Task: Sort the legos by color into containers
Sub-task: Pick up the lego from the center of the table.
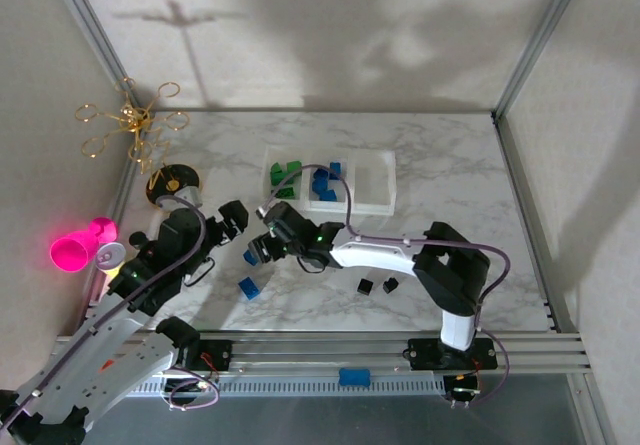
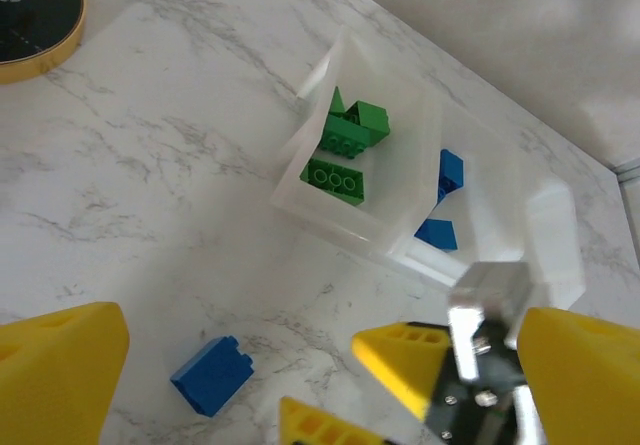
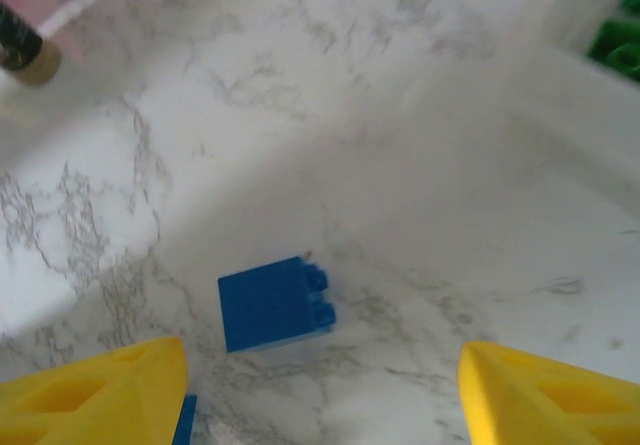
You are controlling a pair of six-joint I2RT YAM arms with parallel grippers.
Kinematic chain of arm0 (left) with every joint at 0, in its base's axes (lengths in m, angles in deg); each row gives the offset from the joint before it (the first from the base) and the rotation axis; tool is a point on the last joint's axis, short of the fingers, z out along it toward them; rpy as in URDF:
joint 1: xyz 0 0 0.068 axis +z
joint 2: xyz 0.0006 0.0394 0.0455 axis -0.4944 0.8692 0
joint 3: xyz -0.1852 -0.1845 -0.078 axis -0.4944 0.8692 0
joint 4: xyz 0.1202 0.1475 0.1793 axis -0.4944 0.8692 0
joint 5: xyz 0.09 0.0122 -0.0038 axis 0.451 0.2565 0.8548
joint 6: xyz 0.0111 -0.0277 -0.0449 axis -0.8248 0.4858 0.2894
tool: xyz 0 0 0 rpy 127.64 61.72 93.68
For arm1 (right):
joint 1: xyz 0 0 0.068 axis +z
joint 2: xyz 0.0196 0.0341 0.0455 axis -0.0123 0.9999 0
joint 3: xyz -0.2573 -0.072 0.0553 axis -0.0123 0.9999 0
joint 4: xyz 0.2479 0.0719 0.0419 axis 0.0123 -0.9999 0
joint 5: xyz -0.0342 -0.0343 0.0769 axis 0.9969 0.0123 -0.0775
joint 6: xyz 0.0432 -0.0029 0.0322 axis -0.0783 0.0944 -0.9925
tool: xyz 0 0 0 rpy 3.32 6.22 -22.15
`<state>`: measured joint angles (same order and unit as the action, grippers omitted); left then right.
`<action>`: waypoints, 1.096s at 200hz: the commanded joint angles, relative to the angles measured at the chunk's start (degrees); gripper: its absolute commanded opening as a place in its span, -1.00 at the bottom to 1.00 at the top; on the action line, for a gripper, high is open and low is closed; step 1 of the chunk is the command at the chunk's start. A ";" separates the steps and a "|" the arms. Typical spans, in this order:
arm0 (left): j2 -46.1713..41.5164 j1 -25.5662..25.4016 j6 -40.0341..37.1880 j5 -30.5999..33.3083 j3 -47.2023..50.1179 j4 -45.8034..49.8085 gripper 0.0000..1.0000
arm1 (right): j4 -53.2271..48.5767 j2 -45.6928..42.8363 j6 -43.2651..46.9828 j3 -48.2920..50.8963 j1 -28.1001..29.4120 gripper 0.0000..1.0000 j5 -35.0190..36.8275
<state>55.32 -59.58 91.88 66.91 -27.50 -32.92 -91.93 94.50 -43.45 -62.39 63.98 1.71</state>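
The right gripper (image 3: 322, 380) held its jaws apart, a small blue plastic brick (image 3: 272, 305) ahead of and below them; the left gripper (image 1: 234, 221) stood with jaws wide apart.

Top external: high behind arm bases (image 1: 447, 351), down over whole bench (image 1: 450, 165). Left wrist: near, oblique. Right wrist: nearest, steep. Top and left wrist share containers (image 2: 345, 227).

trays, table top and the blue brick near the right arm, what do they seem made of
Trays: likely thin plastic, translucent milky white, walls let light through.
Table top: marble look, white with grey veins, matte; real stone or printed laminate, cannot tell.
Blue brick: hard moulded plastic, smooth, studs on one side.
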 commanded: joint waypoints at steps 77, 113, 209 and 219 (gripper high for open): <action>-3.50 -0.19 2.47 4.72 0.91 4.47 0.99 | 2.16 11.67 4.45 -7.92 1.90 0.63 -3.51; -3.59 -0.17 2.75 5.41 0.87 4.92 0.99 | -0.70 15.57 5.59 -11.78 1.97 0.63 -2.02; -3.15 -0.19 2.67 5.38 1.34 3.89 0.99 | -1.45 16.73 6.32 -12.32 1.93 0.20 0.73; -3.15 -0.19 2.51 5.21 1.52 3.60 0.99 | -1.18 16.25 6.38 -11.70 1.93 0.14 0.87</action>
<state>52.43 -59.58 93.85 71.00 -26.84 -29.51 -92.32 110.72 -37.46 -73.65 65.47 1.01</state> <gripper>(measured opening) 0.995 0.595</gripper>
